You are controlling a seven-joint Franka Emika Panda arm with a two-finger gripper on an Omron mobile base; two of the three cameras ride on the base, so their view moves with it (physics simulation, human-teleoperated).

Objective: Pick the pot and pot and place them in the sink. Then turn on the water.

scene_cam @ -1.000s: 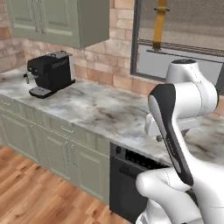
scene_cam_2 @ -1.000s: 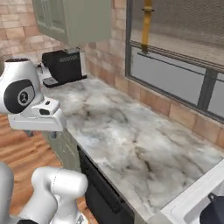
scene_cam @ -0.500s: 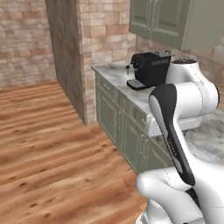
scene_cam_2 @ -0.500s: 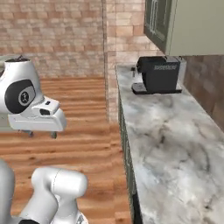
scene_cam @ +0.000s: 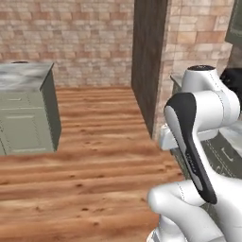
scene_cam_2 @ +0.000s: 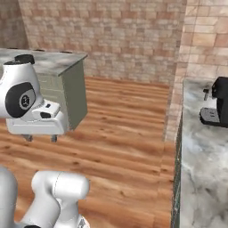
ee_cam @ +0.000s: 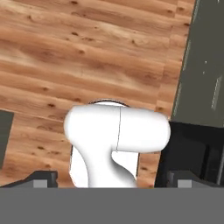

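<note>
My gripper [scene_cam_2: 41, 138] hangs high over the wooden floor at the left of the right base view, pointing down. Its two fingers stand wide apart, and it is open with nothing between them. In the hand view the gripper [ee_cam: 113, 180] has its dark fingertips [ee_cam: 41, 179] at the far left and far right of the bottom edge, and the floor lies below. A dark pot stands on the island, partly behind the arm; the sink and the water are out of view.
A grey-green island cabinet [scene_cam: 28, 108] with a marble top stands at the left, also seen as the island [scene_cam_2: 67, 89]. A marble counter [scene_cam_2: 200, 169] with a black coffee machine [scene_cam_2: 218, 104] runs along the right. Wooden floor [scene_cam: 94, 156] lies between them, with a brick wall behind.
The whole picture has swung: the base has turned left, away from the counter and window, towards the open floor and island. The arm keeps its pose and the gripper stays open.
</note>
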